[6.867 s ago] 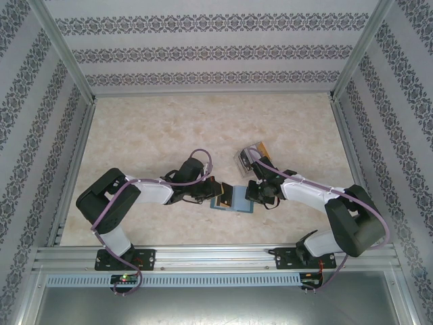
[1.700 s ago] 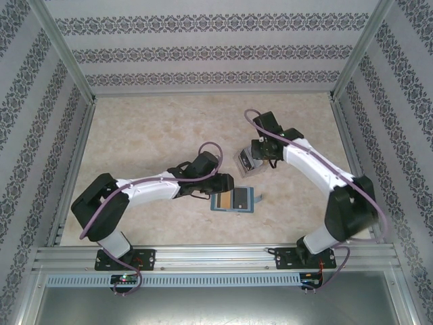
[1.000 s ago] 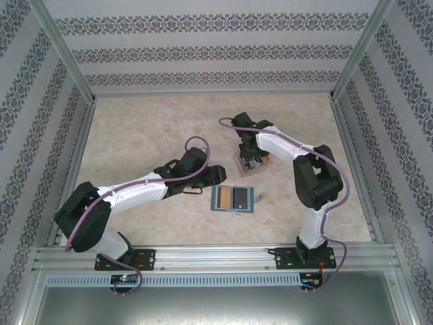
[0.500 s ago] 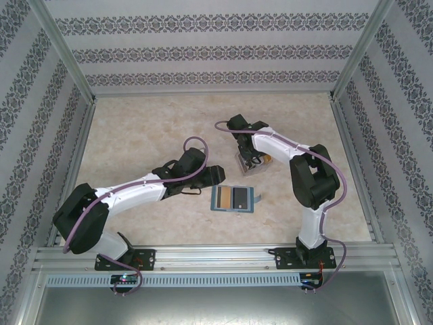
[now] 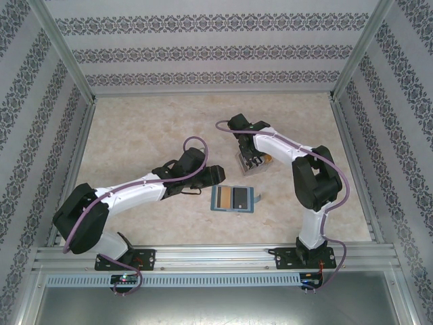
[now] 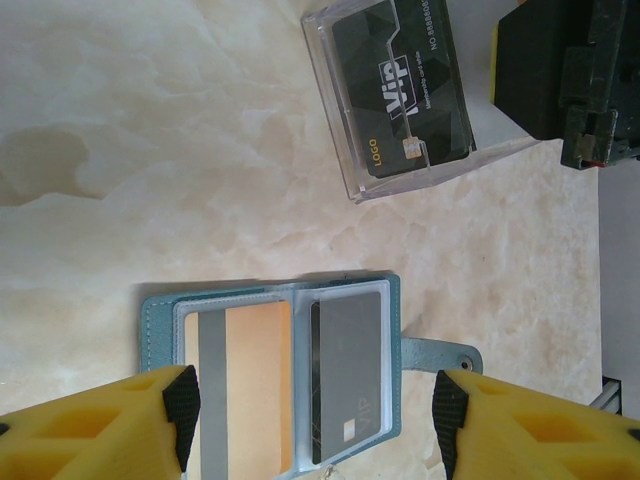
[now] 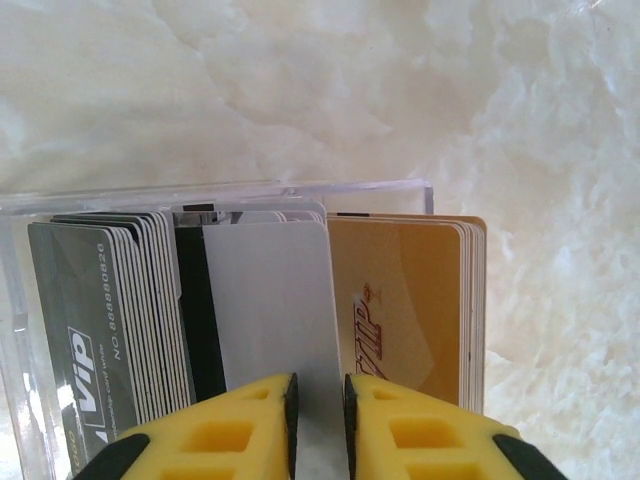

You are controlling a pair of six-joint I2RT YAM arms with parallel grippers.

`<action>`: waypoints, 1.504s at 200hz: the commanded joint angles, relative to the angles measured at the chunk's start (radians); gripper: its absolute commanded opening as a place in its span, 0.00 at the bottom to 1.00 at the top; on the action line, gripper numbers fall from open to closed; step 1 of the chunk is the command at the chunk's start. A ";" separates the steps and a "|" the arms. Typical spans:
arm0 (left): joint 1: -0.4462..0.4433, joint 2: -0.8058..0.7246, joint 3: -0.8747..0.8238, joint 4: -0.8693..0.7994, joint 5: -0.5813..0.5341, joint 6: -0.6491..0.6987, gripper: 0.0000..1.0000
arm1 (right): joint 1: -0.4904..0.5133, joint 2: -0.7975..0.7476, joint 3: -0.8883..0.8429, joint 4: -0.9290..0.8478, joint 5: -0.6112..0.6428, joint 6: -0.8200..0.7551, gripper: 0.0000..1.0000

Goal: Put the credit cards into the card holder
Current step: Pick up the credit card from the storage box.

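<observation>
The right hand is down in the clear box, its yellow fingers squeezed to a slit with the near edge of a pale grey card caught between them. I take that as a pinch on that one card. It stands between the dark cards at 9 o'clock and the orange cards at 3 o'clock. The box keeps the stacks on edge, so I'd judge one can be nipped by its top and drawn straight up.

From above, the card holder lies spread open on the desk, near the right hand at about 7 o'clock and apart from the box. It already has an orange card in one pocket and a dark one in the other.

The left hand hangs over the holder with its fingers spread wide, gripping nothing. From above the holder sits just beside it at 4 o'clock. It is probably waiting to take the card from the right hand.
</observation>
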 commanded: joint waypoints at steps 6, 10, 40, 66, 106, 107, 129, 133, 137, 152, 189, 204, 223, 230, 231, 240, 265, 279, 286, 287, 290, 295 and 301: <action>0.008 0.000 -0.010 -0.009 0.007 -0.018 0.65 | -0.012 -0.036 -0.018 -0.011 0.007 0.001 0.17; 0.008 0.001 -0.010 -0.009 0.008 -0.018 0.65 | -0.012 -0.036 -0.018 -0.012 0.007 0.002 0.17; 0.009 0.000 -0.011 -0.009 0.008 -0.019 0.65 | -0.012 -0.051 -0.020 -0.013 0.003 0.006 0.12; 0.009 0.002 -0.008 -0.009 0.010 -0.019 0.65 | -0.012 -0.078 -0.019 -0.024 -0.034 0.013 0.06; 0.009 0.006 0.001 -0.017 0.009 -0.014 0.65 | -0.019 -0.135 -0.022 -0.035 -0.162 0.047 0.01; 0.009 0.006 0.002 -0.018 0.009 -0.013 0.65 | -0.020 -0.136 -0.023 -0.035 -0.165 0.048 0.01; 0.013 0.004 0.006 -0.022 0.014 -0.012 0.65 | -0.021 -0.186 -0.032 -0.037 -0.206 0.080 0.00; 0.016 0.002 0.006 -0.022 0.016 -0.013 0.65 | -0.022 -0.199 -0.035 -0.034 -0.212 0.086 0.00; 0.019 0.000 0.006 -0.019 0.020 -0.013 0.65 | -0.021 -0.213 -0.040 -0.034 -0.219 0.093 0.00; 0.037 -0.003 0.002 -0.005 0.049 -0.017 0.65 | -0.024 -0.277 -0.066 -0.011 -0.259 0.119 0.00; 0.097 -0.031 -0.043 0.106 0.145 -0.071 0.68 | -0.072 -0.472 -0.195 0.111 -0.473 0.239 0.00; 0.131 -0.034 -0.069 0.201 0.221 -0.117 0.69 | -0.091 -0.549 -0.275 0.209 -0.629 0.320 0.00; 0.186 -0.015 -0.109 0.382 0.340 -0.210 0.70 | -0.102 -0.618 -0.359 0.317 -0.777 0.429 0.00; 0.203 -0.006 -0.113 0.437 0.378 -0.234 0.70 | -0.104 -0.636 -0.387 0.357 -0.820 0.473 0.00; 0.205 -0.005 -0.114 0.444 0.383 -0.238 0.70 | -0.104 -0.638 -0.392 0.363 -0.828 0.478 0.00; 0.219 0.013 -0.108 0.493 0.424 -0.258 0.70 | -0.103 -0.658 -0.425 0.421 -0.878 0.530 0.00; 0.221 0.050 -0.062 0.556 0.502 -0.278 0.68 | -0.101 -0.686 -0.500 0.548 -0.979 0.638 0.00; 0.223 0.069 -0.053 0.597 0.530 -0.295 0.62 | -0.098 -0.694 -0.529 0.582 -0.988 0.664 0.00; 0.223 0.073 -0.052 0.610 0.534 -0.302 0.62 | -0.098 -0.700 -0.545 0.607 -0.998 0.680 0.00; 0.223 0.075 -0.053 0.611 0.534 -0.303 0.62 | -0.098 -0.700 -0.547 0.609 -1.000 0.681 0.00; 0.223 0.077 -0.052 0.611 0.534 -0.303 0.61 | -0.098 -0.702 -0.554 0.620 -1.005 0.687 0.00; 0.223 0.082 -0.051 0.610 0.536 -0.303 0.61 | -0.099 -0.704 -0.561 0.635 -1.018 0.696 0.00; 0.223 0.089 -0.049 0.616 0.544 -0.304 0.61 | -0.100 -0.705 -0.566 0.650 -1.034 0.703 0.00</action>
